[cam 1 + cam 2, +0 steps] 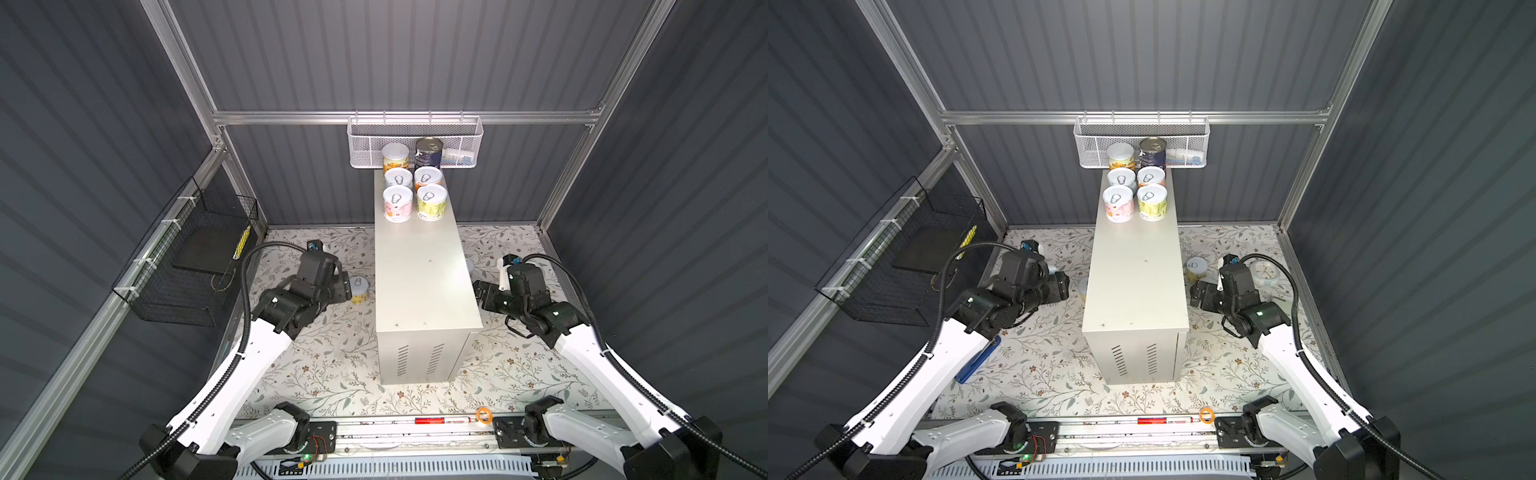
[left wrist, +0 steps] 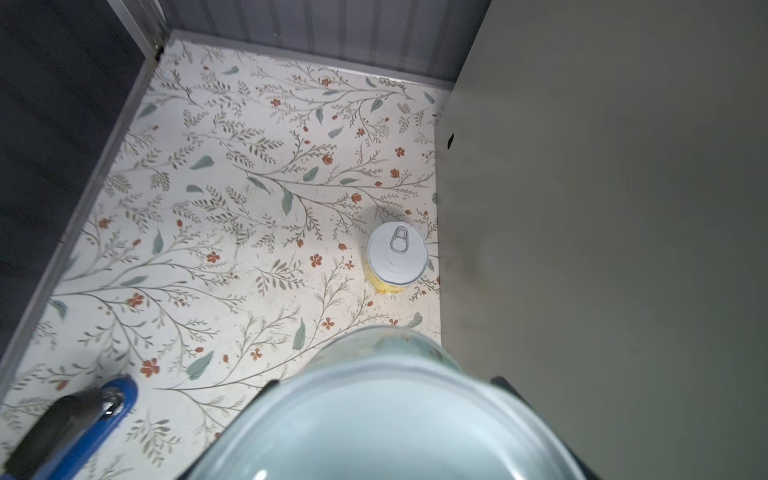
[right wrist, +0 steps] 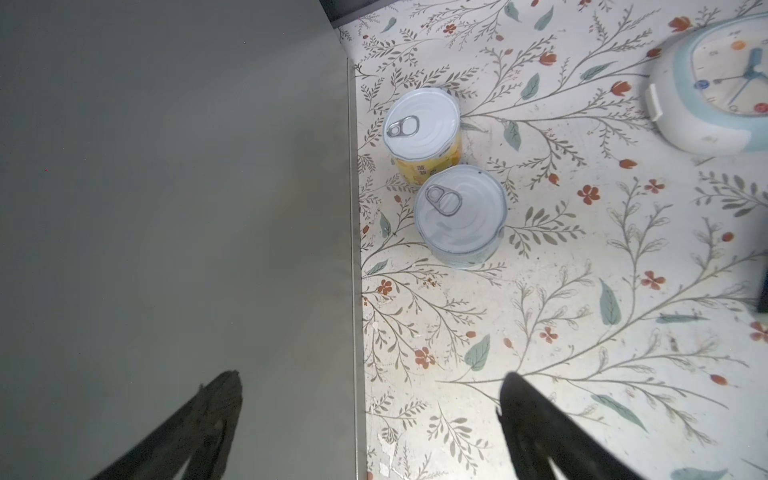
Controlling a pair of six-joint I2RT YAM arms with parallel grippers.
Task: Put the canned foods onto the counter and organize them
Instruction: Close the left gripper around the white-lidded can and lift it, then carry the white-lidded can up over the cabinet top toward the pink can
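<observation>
The counter (image 1: pixel 419 270), a tall white box, stands mid-floor; several canned foods crowd its far end, among them a navy can (image 1: pixel 429 151) and a pink-label can (image 1: pixel 397 203). My left gripper (image 2: pixel 384 382) is shut on a pale blue-green can (image 2: pixel 386 428), low beside the counter's left wall. Just beyond it a yellow-label can (image 2: pixel 397 257) stands on the floor by that wall. My right gripper (image 3: pixel 370 390) is open and empty, low beside the counter's right wall. Ahead of it on the floor stand a yellow can (image 3: pixel 422 129) and a pale blue can (image 3: pixel 460 212), touching.
A pale blue clock (image 3: pixel 723 83) lies on the floor to the right. A blue-handled tool (image 1: pixel 976 361) lies under my left arm. A white mesh basket (image 1: pixel 415 141) hangs behind the counter, and a black wire basket (image 1: pixel 187 270) on the left wall.
</observation>
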